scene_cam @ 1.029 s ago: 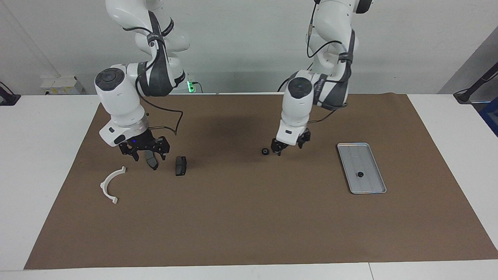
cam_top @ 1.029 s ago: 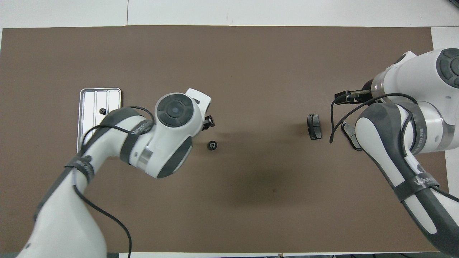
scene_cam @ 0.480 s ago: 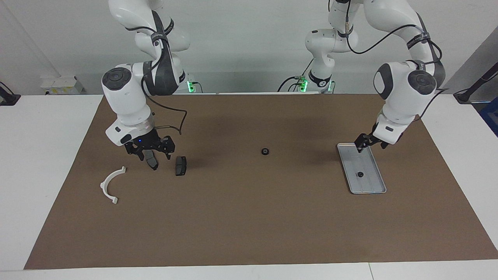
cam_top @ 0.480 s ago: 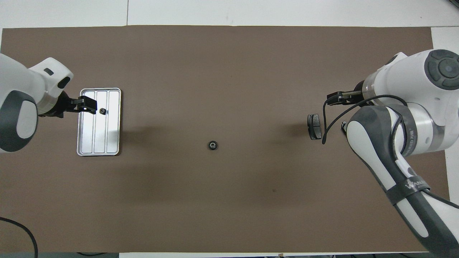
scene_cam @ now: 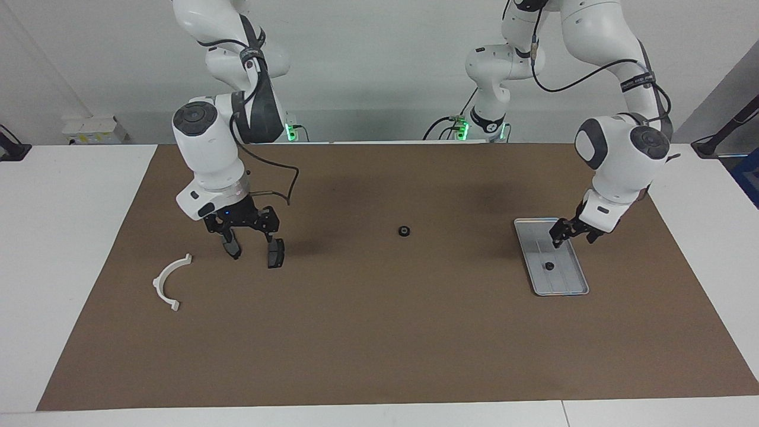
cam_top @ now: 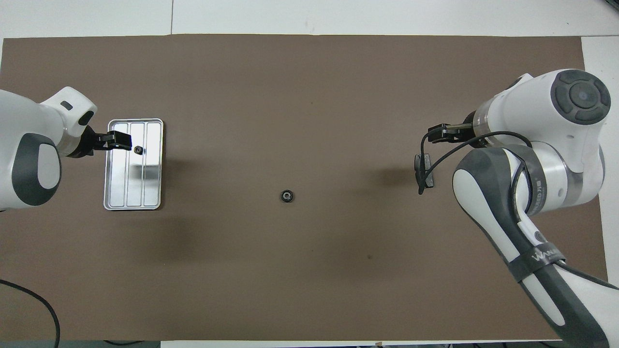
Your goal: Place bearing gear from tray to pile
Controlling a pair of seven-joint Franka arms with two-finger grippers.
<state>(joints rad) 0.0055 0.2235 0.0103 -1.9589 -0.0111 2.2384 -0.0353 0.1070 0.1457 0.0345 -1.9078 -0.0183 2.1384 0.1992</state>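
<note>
Over the tray point(scene_cam: 574, 287), at the left arm's end of the surface, the left gripper point(scene_cam: 571, 233) hung with its jaws pointed down; couldn't tell how far apart they were or whether they had hold of anything. One small black gear point(scene_cam: 549, 265) sat on the tray floor just below those jaws, not touching them. A second gear point(scene_cam: 404, 230) lay on the brown mat point(scene_cam: 379, 332) mid-surface, well apart from both grippers.

The right gripper point(scene_cam: 250, 240) was up over the pile end, jaws spread wide and empty. One dark brake pad point(scene_cam: 274, 254) stood below one jaw tip, the other pad point(scene_cam: 232, 246) below the other tip; the pad nearer mid-surface wasn't touched, can't say if the other was. The white half-ring bracket point(scene_cam: 169, 281) lay near that gripper, toward the right arm's end.
</note>
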